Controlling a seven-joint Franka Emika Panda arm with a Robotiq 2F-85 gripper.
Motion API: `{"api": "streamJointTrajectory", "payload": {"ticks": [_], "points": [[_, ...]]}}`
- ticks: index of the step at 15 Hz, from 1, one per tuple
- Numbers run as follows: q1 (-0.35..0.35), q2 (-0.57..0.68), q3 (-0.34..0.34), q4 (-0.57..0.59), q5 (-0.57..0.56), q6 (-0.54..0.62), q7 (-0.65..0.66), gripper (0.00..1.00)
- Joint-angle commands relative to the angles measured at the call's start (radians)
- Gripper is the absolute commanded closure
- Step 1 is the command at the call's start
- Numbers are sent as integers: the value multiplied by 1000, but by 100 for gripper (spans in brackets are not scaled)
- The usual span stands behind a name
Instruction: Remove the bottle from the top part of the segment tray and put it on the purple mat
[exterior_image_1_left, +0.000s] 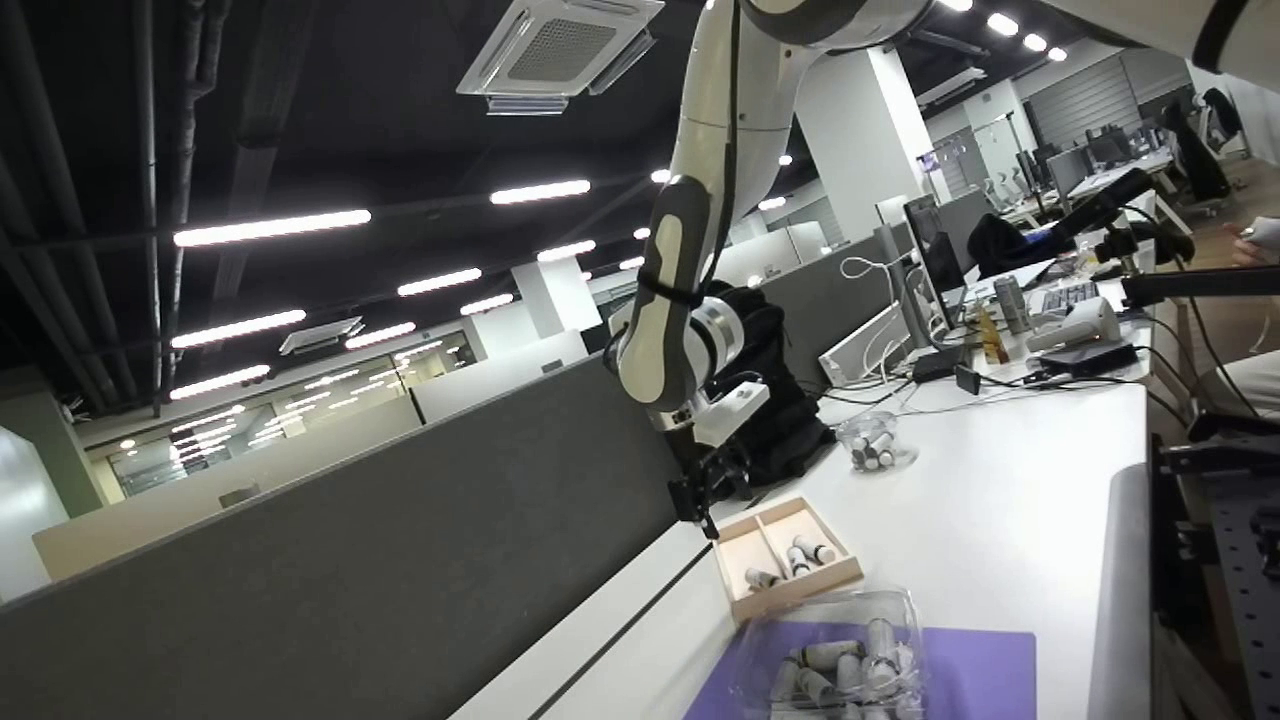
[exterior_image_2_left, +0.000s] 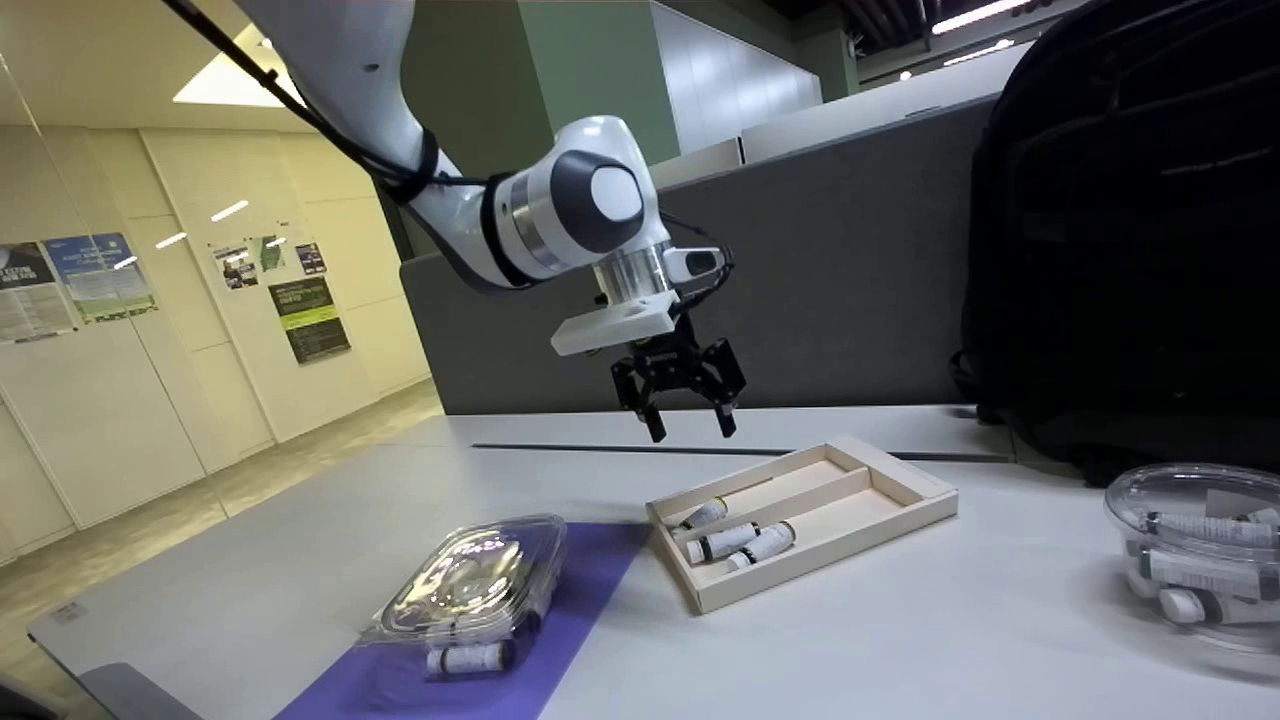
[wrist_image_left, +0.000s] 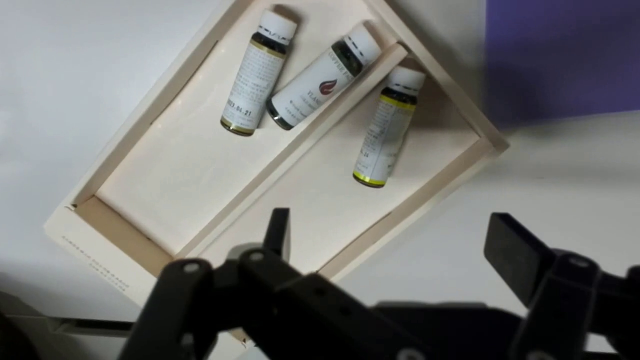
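Note:
The tan segment tray (exterior_image_1_left: 800, 592) (exterior_image_2_left: 835, 550) (wrist_image_left: 95, 260) lies on the white desk. A divider splits it into two long compartments. One compartment holds a single white-capped bottle with yellow bands (exterior_image_1_left: 762, 578) (exterior_image_2_left: 705, 513) (wrist_image_left: 385, 130), lying down. The other holds two lying bottles (exterior_image_2_left: 763, 546) (wrist_image_left: 255, 75). The purple mat (exterior_image_1_left: 985, 670) (exterior_image_2_left: 590, 580) (wrist_image_left: 560, 60) lies flat beside the tray's bottle end. My gripper (exterior_image_1_left: 712, 525) (exterior_image_2_left: 692, 433) (wrist_image_left: 390, 225) is open and empty, fingers downward. It hangs above the tray's partition-side edge, apart from the bottles.
A clear plastic box with several bottles (exterior_image_1_left: 840, 612) (exterior_image_2_left: 470, 590) stands on the purple mat. A clear round tub of bottles (exterior_image_1_left: 865, 440) (exterior_image_2_left: 1200, 560) stands beyond the tray. A black backpack (exterior_image_1_left: 765, 370) (exterior_image_2_left: 1130, 230) leans on the grey partition (exterior_image_1_left: 420, 560) (exterior_image_2_left: 850, 300) behind the desk.

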Motion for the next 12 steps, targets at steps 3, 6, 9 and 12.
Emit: {"api": "streamJointTrajectory", "payload": {"ticks": [3, 6, 9, 12], "points": [[-3, 31, 2, 28, -2, 0, 1, 0], [6, 36, 0, 8, -13, 42, 0, 0], [-1, 59, 18, 5, -5, 41, -30, 0], [-3, 87, 24, 15, -9, 48, -60, 0]]}}
